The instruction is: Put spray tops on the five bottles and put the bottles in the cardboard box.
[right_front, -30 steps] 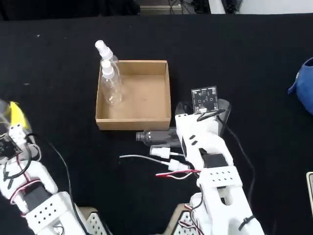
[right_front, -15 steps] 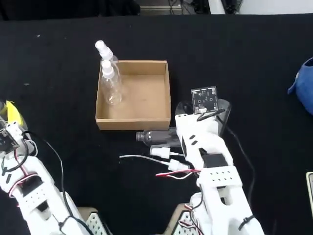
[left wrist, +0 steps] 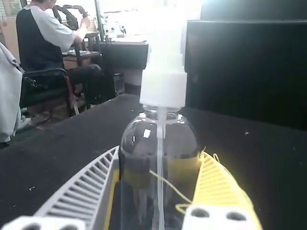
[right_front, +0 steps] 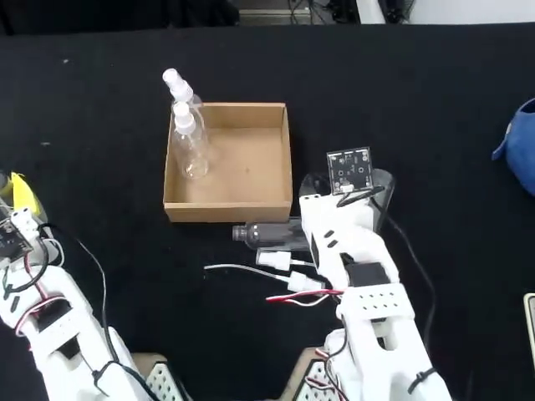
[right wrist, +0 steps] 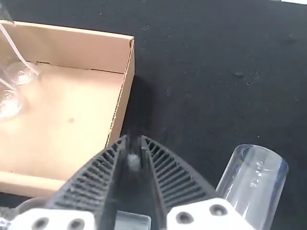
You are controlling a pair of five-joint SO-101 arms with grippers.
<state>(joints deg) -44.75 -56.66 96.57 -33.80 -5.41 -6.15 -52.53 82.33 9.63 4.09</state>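
The left fingers (left wrist: 91,182) pinch an upright bottle (left wrist: 158,143) with its spray top (left wrist: 163,84) on, at the table's (right_front: 418,100) left edge, while the right fingers (right wrist: 96,177) hang all but pressed together by a corner of the cardboard box (right_front: 227,210), where two topped bottles (right_front: 191,142) stand

In the high view the left edge cuts through your left gripper (right_front: 12,194), so the held bottle (left wrist: 158,141) clamped in it barely shows there. In the left wrist view the picture's edge cuts off that bottle's base, and its spray top (left wrist: 163,84) washes into the bright room behind. Your right arm (right_front: 347,251) hides the right end of the lying bottle (right_front: 266,235). At the far right, a blue thing (right_front: 520,142) is cut off, so you can't tell what it is. In the right wrist view the two bottles (right wrist: 19,73) in the cardboard box (right wrist: 125,76) run off the picture.
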